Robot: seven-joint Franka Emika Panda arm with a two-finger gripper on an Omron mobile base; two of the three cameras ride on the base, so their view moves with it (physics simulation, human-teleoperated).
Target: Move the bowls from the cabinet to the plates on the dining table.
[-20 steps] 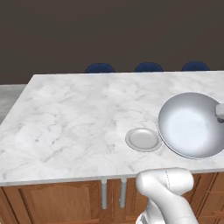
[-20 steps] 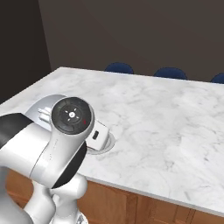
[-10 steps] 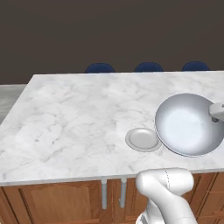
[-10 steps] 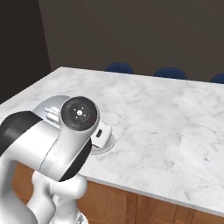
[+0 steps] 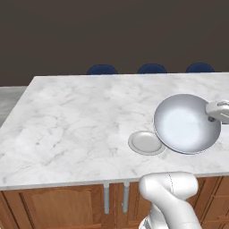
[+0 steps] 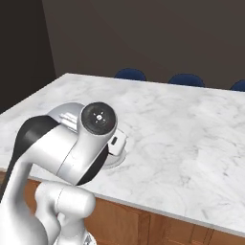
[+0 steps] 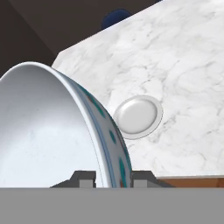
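The white bowl [image 7: 57,131], tilted somewhat above the marble worktop [image 5: 80,120], has its rim pinched between the closed fingers of the end effector [image 7: 113,177], and the grey plate [image 5: 146,142] lies just beside and below it, toward the worktop's near edge.

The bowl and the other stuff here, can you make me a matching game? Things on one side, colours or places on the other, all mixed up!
Things:
1. bowl
2. plate
3. chairs
4. dining table

Descriptions:
A. dark blue, behind the far edge
B. white marble with grey veins
C. held tilted in the gripper, white inside
D. small grey disc lying flat on the marble

Pairs: 1-C, 2-D, 3-A, 4-B
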